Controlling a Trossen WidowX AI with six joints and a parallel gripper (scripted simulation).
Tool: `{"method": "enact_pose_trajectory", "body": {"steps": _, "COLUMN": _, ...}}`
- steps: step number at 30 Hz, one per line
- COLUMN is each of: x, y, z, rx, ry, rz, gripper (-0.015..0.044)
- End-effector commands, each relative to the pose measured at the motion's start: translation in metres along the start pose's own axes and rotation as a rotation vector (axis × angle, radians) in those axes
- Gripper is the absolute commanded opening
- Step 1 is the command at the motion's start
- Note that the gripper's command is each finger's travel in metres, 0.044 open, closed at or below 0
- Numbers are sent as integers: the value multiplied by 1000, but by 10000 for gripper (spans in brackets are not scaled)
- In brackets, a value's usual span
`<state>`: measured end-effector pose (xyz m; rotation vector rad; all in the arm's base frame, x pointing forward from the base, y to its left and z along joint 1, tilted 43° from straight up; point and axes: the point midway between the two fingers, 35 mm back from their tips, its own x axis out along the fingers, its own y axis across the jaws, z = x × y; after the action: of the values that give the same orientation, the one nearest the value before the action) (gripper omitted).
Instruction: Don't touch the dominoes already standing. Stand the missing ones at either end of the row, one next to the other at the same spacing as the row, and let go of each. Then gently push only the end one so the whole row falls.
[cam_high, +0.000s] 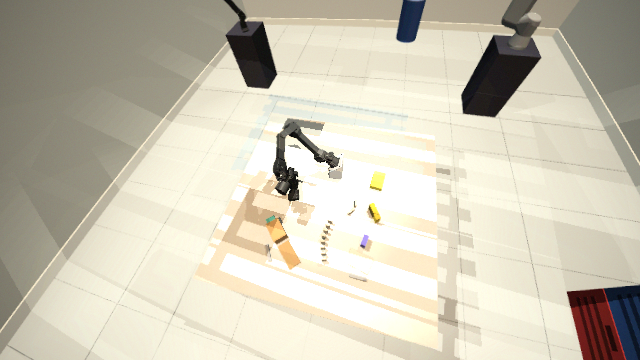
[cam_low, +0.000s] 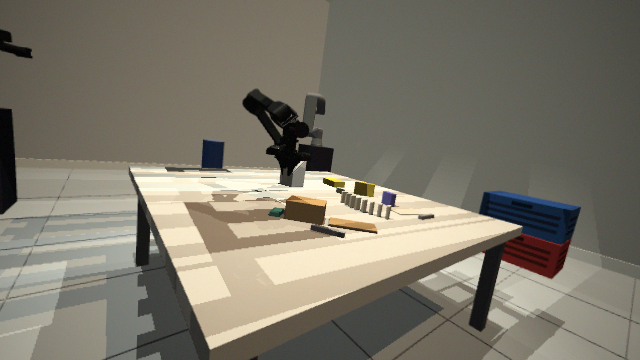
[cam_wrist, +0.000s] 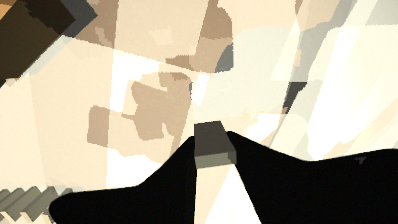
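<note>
A slightly curved row of several small pale dominoes (cam_high: 324, 245) (cam_low: 364, 205) stands on the table (cam_high: 395, 312) (cam_low: 240, 310). Part of the row also shows at the lower left of the wrist view. My gripper (cam_low: 287, 171) (cam_wrist: 210, 138) is shut on a grey domino (cam_wrist: 215, 160), which sits between the black fingertips. In the exterior view the fingers point down above the table, away from the row and beyond the orange box. The held domino cannot be made out in the top and exterior views, and its height above the table is hard to tell.
An orange box (cam_high: 276, 231) (cam_low: 305, 210), a flat orange piece (cam_high: 288, 254) (cam_low: 352, 225), a teal block (cam_high: 270, 219) (cam_low: 276, 212) and a dark bar (cam_low: 327, 230) lie on one side of the row. Two yellow blocks (cam_high: 377, 181) (cam_high: 374, 213), a purple block (cam_high: 364, 241) (cam_low: 388, 198) and a grey bar (cam_high: 358, 277) (cam_low: 426, 216) are on the other.
</note>
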<state>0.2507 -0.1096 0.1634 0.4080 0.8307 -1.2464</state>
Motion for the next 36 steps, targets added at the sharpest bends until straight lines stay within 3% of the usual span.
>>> {"method": "enact_pose_trajectory", "body": {"steps": 1, "x": -62, "y": -9, "z": 2, "rx": 6, "ry": -23, "rz": 3, "gripper": 107}}
{"method": "enact_pose_trajectory", "body": {"steps": 11, "x": -64, "y": 0, "z": -3, "rx": -38, "ry": -20, "rz": 5, "gripper": 107}}
{"method": "enact_pose_trajectory", "body": {"steps": 20, "x": -67, "y": 108, "z": -99, "rx": -617, "ry": 2, "rz": 17, "gripper": 107}}
{"method": "enact_pose_trajectory", "body": {"steps": 27, "x": -62, "y": 153, "z": -198, "rx": -1013, "ry": -13, "rz": 5, "gripper": 107}}
{"method": "enact_pose_trajectory", "body": {"steps": 36, "x": -57, "y": 156, "z": -204, "rx": -1039, "ry": -14, "rz": 3, "gripper": 107}}
